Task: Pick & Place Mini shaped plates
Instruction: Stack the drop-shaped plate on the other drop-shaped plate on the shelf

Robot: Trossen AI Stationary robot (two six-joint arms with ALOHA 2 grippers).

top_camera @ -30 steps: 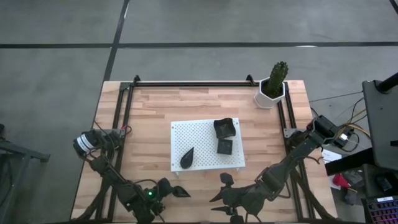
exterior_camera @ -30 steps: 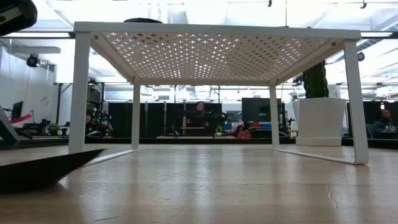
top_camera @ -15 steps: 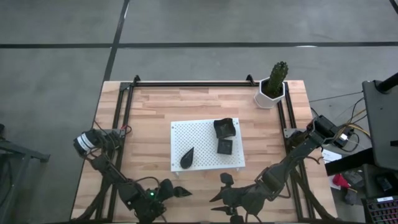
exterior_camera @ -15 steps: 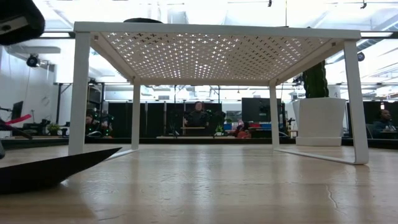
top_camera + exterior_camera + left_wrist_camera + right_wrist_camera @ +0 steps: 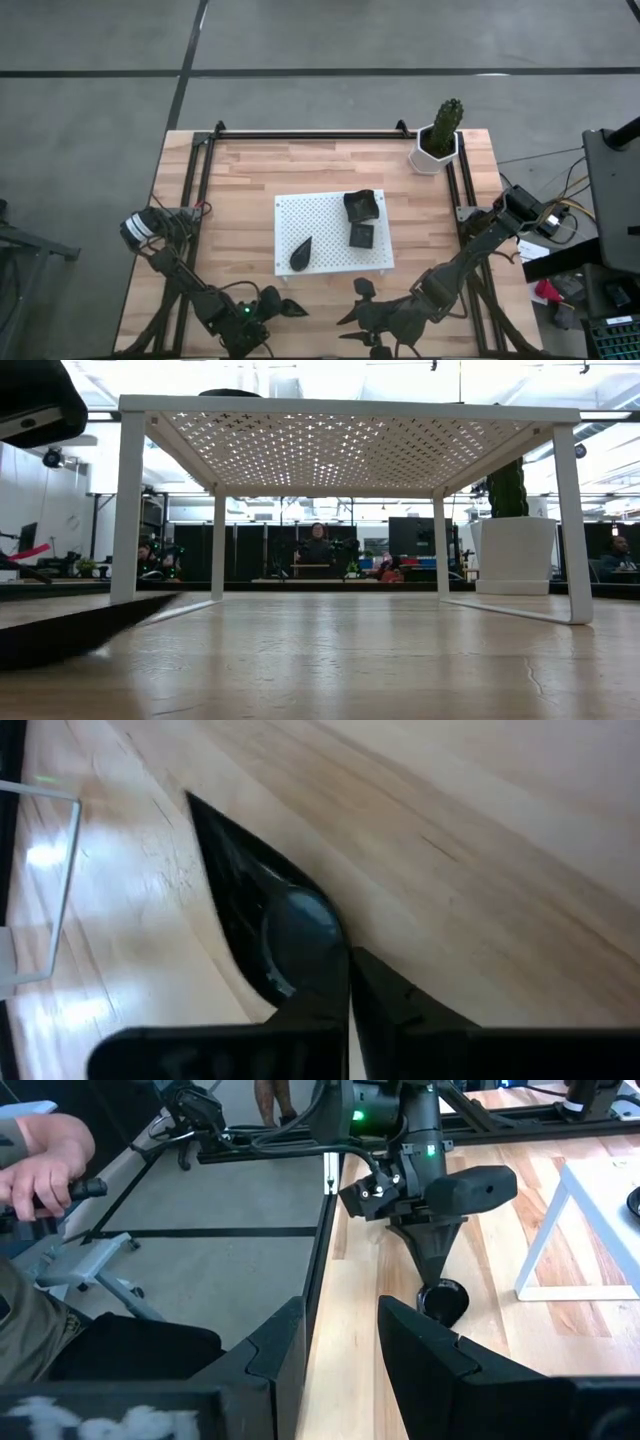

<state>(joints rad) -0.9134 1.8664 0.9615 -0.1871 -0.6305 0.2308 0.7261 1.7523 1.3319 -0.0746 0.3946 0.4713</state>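
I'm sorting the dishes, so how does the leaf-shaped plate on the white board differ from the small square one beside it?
The leaf-shaped plate is pointed and elongated; the small square plate has four even sides. The leaf-shaped plate sits near the white board's front left corner, the small square plate toward its right side. Both are black and rest on the board.

dark jointed arms, black cables, green lights on left arm [image 5: 190,285].

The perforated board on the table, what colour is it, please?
White board, dotted with small holes; clearest in the high view.
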